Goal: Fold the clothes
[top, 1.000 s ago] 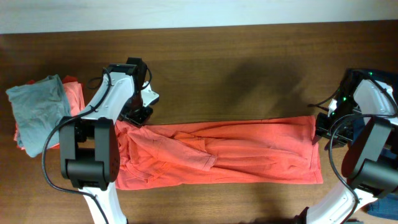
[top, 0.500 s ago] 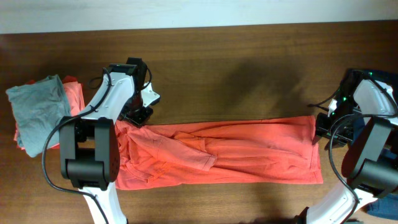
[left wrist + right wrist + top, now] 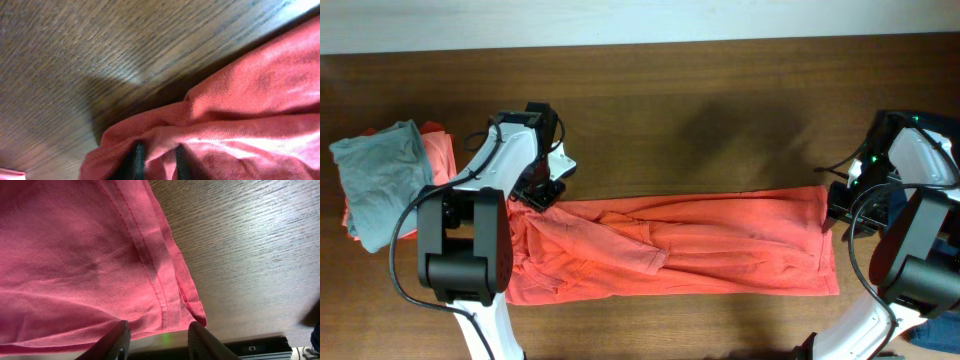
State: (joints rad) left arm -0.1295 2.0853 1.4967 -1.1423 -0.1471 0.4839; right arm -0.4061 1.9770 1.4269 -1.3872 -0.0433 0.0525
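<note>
Clothes (image 3: pixel 700 245): spread as a long orange-red band across the bench (image 3: pixel 700 120), running from 9 o'clock to 3 o'clock just below centre, bunched and creased toward the 9 o'clock end, flatter toward 3 o'clock. Probably light, soft and limp; likely to sag, drag and wrinkle instead of keeping any shape, with enough friction on the wood to pull unevenly. Best taken at hems and corners, 2 points at once, with a deep enough bite that the thin cotton cannot slide out.

Left gripper (image 3: pixel 542 190): at the band's 10 o'clock corner, pinched onto a raised fold of the red fabric. Right gripper (image 3: pixel 835 210): at the 3 o'clock end, jaws apart on either side of the stitched hem, no clamp evident.

Overhead only: full length of the band, both arms, a grey shirt (image 3: pixel 380 180) lying on more orange cloth at far 9 o'clock. Left wrist only: cloth ridged up between dark fingertips, weave and shadow on the wood. Right wrist only: double-stitched hem and its free corner just beyond the fingers
</note>
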